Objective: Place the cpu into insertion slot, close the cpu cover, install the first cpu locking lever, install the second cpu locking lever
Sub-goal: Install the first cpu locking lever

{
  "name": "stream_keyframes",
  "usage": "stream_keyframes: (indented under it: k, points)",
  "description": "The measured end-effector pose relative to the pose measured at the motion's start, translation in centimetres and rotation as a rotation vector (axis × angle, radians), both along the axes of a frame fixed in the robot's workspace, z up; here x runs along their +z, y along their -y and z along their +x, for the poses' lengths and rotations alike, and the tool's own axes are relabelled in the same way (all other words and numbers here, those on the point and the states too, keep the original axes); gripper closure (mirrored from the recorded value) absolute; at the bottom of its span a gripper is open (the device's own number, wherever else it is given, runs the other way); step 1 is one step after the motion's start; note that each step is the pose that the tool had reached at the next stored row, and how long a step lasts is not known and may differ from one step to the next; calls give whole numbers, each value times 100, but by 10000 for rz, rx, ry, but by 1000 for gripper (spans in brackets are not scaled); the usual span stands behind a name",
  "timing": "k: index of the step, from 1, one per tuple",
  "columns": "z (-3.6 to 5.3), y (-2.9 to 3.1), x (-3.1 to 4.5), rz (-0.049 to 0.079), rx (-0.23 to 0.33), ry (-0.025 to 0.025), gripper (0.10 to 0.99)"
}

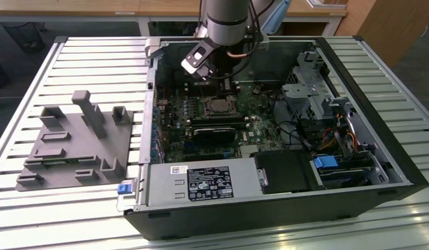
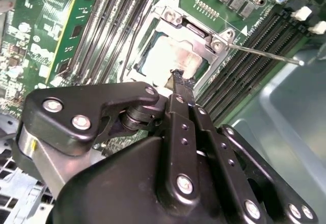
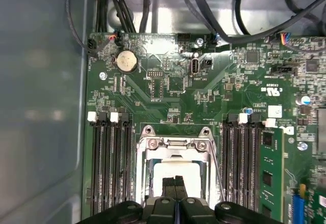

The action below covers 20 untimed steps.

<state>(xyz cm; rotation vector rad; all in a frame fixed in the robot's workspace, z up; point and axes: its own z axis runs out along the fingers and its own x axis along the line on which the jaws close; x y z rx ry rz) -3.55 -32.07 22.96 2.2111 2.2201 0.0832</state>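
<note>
1. Grey plastic fixture [image 1: 75, 140] sits on the slatted table [image 1: 33, 208] at the exterior view's left, well apart from the open case [image 1: 402, 161]. Not in play.
2. Green board [image 3: 153, 91] lies flat in the case. On it the slot [image 1: 218, 107] sits about mid-board, and the arm [image 1: 224, 21] comes down from the far side over it.
3. Silver top up, the cpu [image 3: 175, 168] is in the slot, seen through the window of the cover [image 3: 175, 145]. I judge the cover lowered flat onto it, though the edge under the fingers is hidden.
4. Both wrist views show the gripper [image 3: 175, 182] with fingers pressed together and nothing between them. The tips point down at the cpu's top. Touching or just above: can't tell.
5. Key relation: the lever [image 2: 265, 53], a thin steel rod, lies just beside the slot, between it and the memory slots [image 3: 239, 163].
   - Its long axis runs roughly along the slot's side.
   - Its free end looks lifted off the board, not hooked.
   - It is off to one side of the tips, not under them.
6. Steel drive cage [image 1: 308, 88] and cables sit at the exterior view's right, apart from the work.
</note>
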Motion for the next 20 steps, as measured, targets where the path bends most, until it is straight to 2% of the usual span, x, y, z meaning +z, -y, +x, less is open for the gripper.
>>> stream_keyframes:
  k: [4, 11, 14, 20]
  points:
    - [0, 0, 137, 0, 0, 1, 980]
    - [0, 0, 428, -1, 0, -1, 980]
    - [0, 0, 444, 3, 56, 0, 980]
    - [0, 0, 444, 2, 635, 0, 980]
